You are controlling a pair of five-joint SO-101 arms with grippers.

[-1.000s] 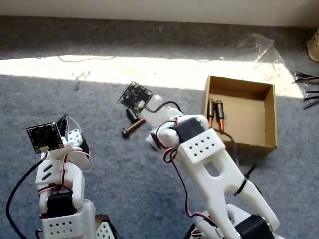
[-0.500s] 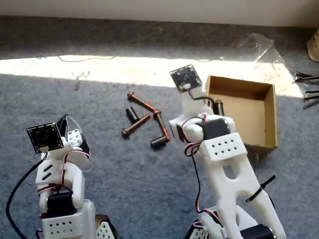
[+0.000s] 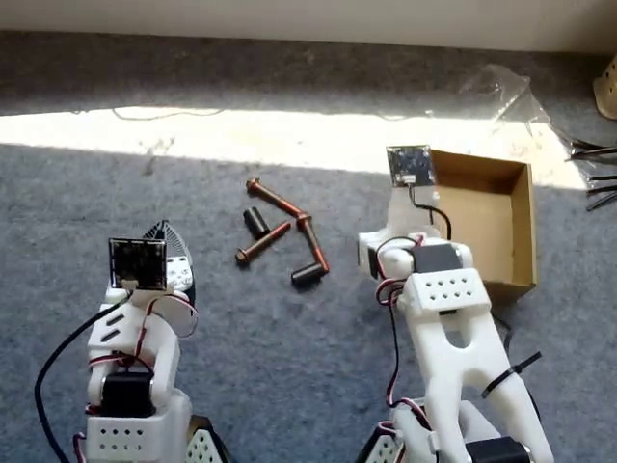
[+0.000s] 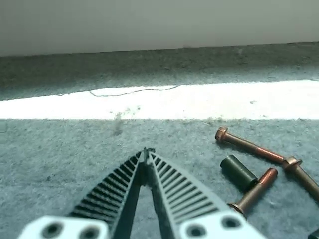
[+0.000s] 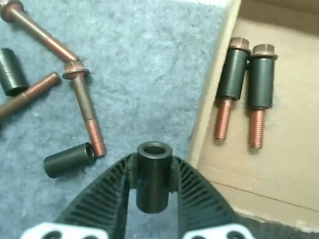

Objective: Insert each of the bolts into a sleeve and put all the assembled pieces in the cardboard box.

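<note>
The right end effector [image 5: 153, 160] is clenched on a dark sleeve [image 5: 152, 186], one finger on each side of it and its open bore turned toward the wrist camera. It hangs close to the side wall of the cardboard box [image 3: 482, 227], at the box's 9 o'clock edge in the high view.

Inside the box two assembled pieces lie side by side, nearly touching: one [image 5: 233, 74] and its neighbour [image 5: 260, 82], each a bolt with a dark sleeve up against its head and bare thread showing past it.

On the grey carpeted counter [image 3: 289, 367], at 9 o'clock from the box, the loose parts lie in a cluster. A long bolt [image 3: 275, 198] runs at 12 o'clock of the group, and its tip meets the head of a second bolt [image 3: 311, 241]. At the threaded end of the second bolt lies a loose sleeve [image 3: 308, 275], at 5 o'clock of the group. A third bolt [image 3: 260, 243] lies at 8 o'clock, with another loose sleeve [image 3: 255, 222] just beside its thread.

The left end effector [image 4: 146, 154] is closed with its ribbed fingers meeting at the tips and nothing between them. It hovers over bare carpet at 8 o'clock from the cluster, well apart from the parts.
</note>
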